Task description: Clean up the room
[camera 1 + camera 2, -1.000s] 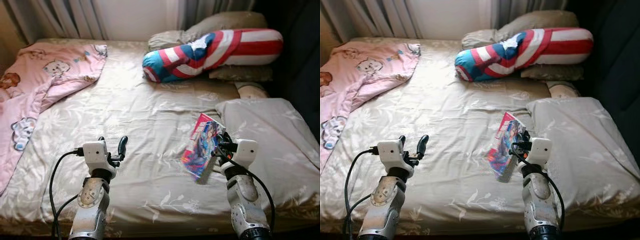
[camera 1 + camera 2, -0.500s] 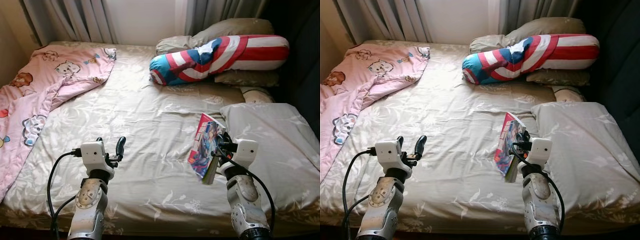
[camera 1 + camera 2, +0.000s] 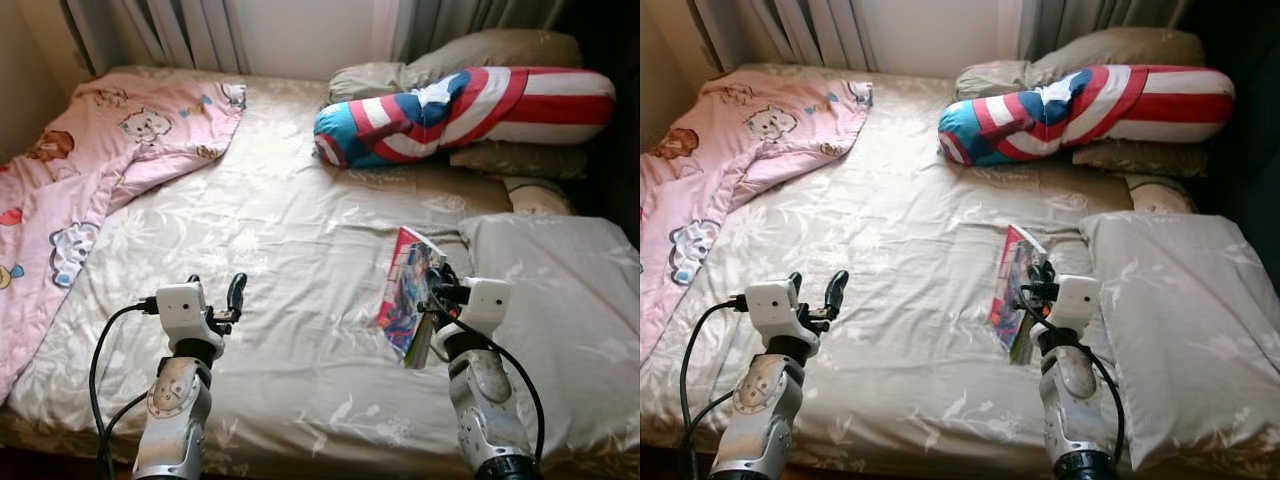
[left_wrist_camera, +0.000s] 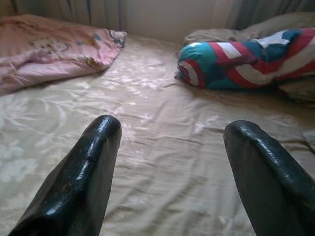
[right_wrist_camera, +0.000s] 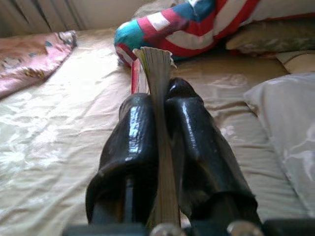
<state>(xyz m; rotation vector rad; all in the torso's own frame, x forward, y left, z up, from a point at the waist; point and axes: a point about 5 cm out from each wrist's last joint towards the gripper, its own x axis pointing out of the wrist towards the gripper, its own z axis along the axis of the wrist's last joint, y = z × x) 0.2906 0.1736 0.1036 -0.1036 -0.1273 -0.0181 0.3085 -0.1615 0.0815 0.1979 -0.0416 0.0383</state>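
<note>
While the right gripper (image 3: 437, 297) stands clamped on the comic book (image 3: 408, 300), the book hangs upright above the near right part of the bed (image 3: 290, 240), just left of the grey pillow (image 3: 560, 290). In the right wrist view the two fingers (image 5: 133, 142) press flat against both sides of the page block, with the loose page edges projecting beyond the tips. The left gripper (image 3: 215, 305) hovers over the near left of the sheet with its fingers spread and nothing between them.

The step in hand appears to be carrying the book off the bed. To do it well:
- Maintain the clamp; a thin glossy book may slide or fan open.
- Lift clear of the sheet before turning away.
- Keep the book clear of the pillow edge.

The pink blanket (image 3: 90, 160) lies crumpled at far left; the striped bolster (image 3: 460, 105) lies at far right.
</note>
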